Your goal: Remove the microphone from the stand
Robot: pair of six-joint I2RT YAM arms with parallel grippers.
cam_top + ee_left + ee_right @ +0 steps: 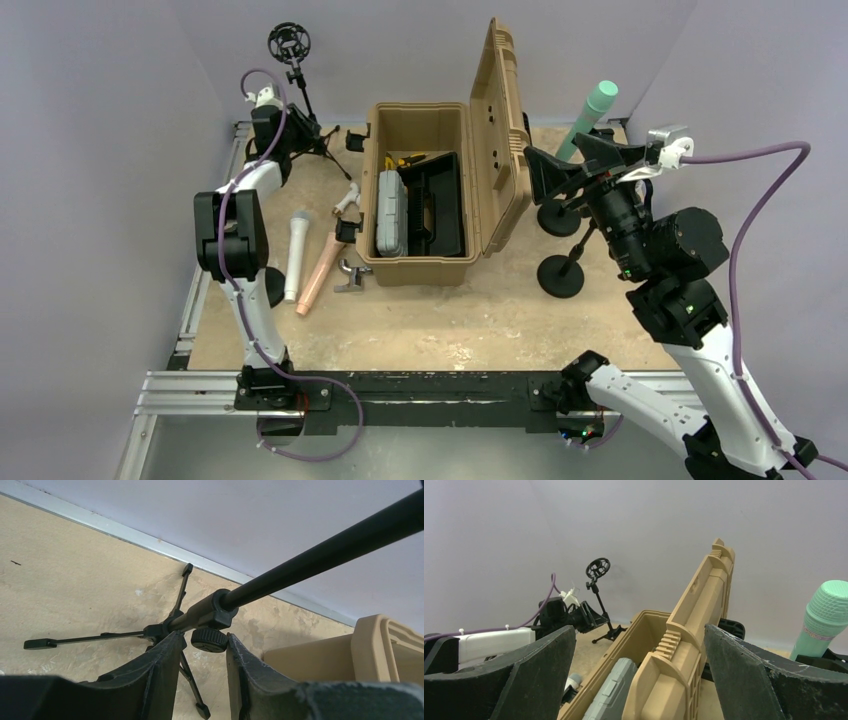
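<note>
Hovering wide open beside the green microphone (824, 615), the right gripper (639, 632) could topple the stand (558, 216) by pulling sideways. Left gripper (202, 642) straddles a tripod (100, 639) knob (210, 639); whether it pinches is unclear.

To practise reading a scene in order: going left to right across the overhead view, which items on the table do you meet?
white microphone → pink microphone → grey case → black tray → toolbox lid → green microphone
</note>
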